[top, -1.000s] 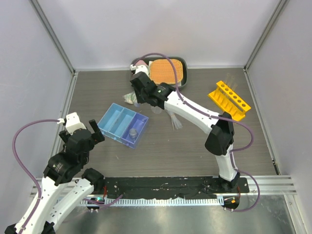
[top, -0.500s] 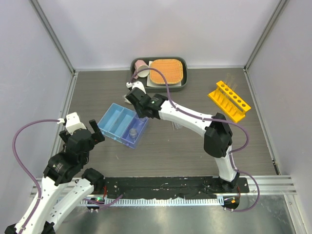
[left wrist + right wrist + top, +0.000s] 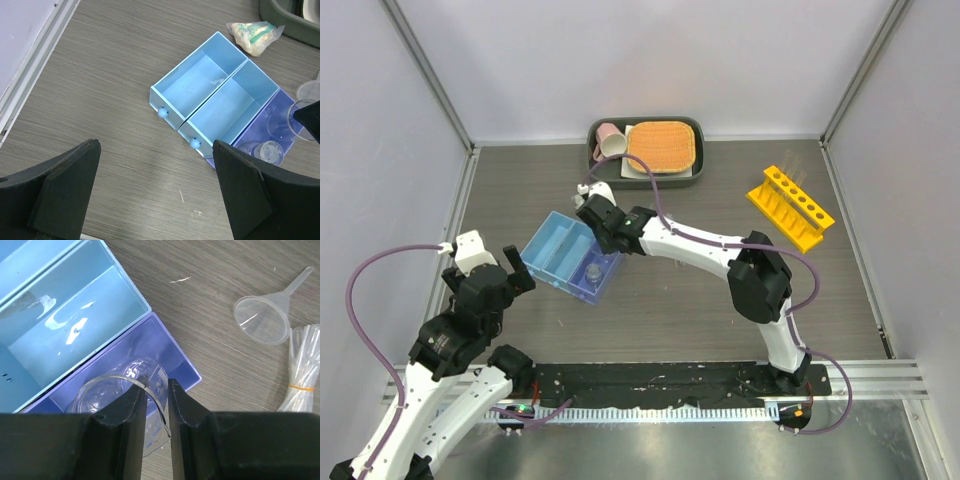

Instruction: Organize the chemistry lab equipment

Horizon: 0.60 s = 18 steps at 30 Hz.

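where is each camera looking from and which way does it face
Top external: above and behind, looking down on the table; left gripper and right gripper show.
Left wrist: looks down past the open left gripper at the blue tray.
Right wrist: looks down into the tray, right gripper pinching a beaker rim.
Shared: all three show the tray.

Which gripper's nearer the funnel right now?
Right. The right gripper, pinching the rim of a beaker over the purple end of the blue tray, has the funnel just beside it. The left gripper hangs open past the tray's opposite side.
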### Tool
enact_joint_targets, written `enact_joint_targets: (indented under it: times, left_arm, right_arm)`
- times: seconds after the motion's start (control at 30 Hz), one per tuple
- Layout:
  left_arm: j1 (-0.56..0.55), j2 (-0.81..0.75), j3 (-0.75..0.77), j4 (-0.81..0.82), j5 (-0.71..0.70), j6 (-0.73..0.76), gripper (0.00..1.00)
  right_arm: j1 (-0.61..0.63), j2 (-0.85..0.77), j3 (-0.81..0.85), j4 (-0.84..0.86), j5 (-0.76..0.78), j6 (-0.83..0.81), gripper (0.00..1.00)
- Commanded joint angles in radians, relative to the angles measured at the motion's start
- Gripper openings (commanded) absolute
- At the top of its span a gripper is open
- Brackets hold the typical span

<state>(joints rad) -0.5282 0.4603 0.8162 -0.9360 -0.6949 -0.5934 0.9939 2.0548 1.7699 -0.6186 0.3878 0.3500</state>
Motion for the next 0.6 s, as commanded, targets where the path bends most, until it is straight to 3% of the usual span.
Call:
enact_joint_targets:
  times: [0.0, 0.27, 0.47, 0.57]
  left_arm:
    - [-0.001, 0.003, 0.026, 0.032, -0.002, 0.01, 1.0]
    - [-0.001, 0.003, 0.024, 0.031, -0.003, 0.01, 1.0]
    - [-0.001, 0.008, 0.026, 0.029, -0.002, 0.01, 1.0]
    - [-0.003, 0.011, 0.024, 0.029, -0.002, 0.01, 1.0]
  right_arm:
    - [0.003, 0.002, -0.062, 0.095, -0.013, 0.004, 0.01]
    - [0.002, 0.025, -0.102, 0.148, -0.015, 0.003, 0.02]
    - [0.0, 0.011, -0.17, 0.203, -0.04, 0.014, 0.14]
    - [0.0, 0.008, -0.179, 0.209, -0.037, 0.017, 0.24]
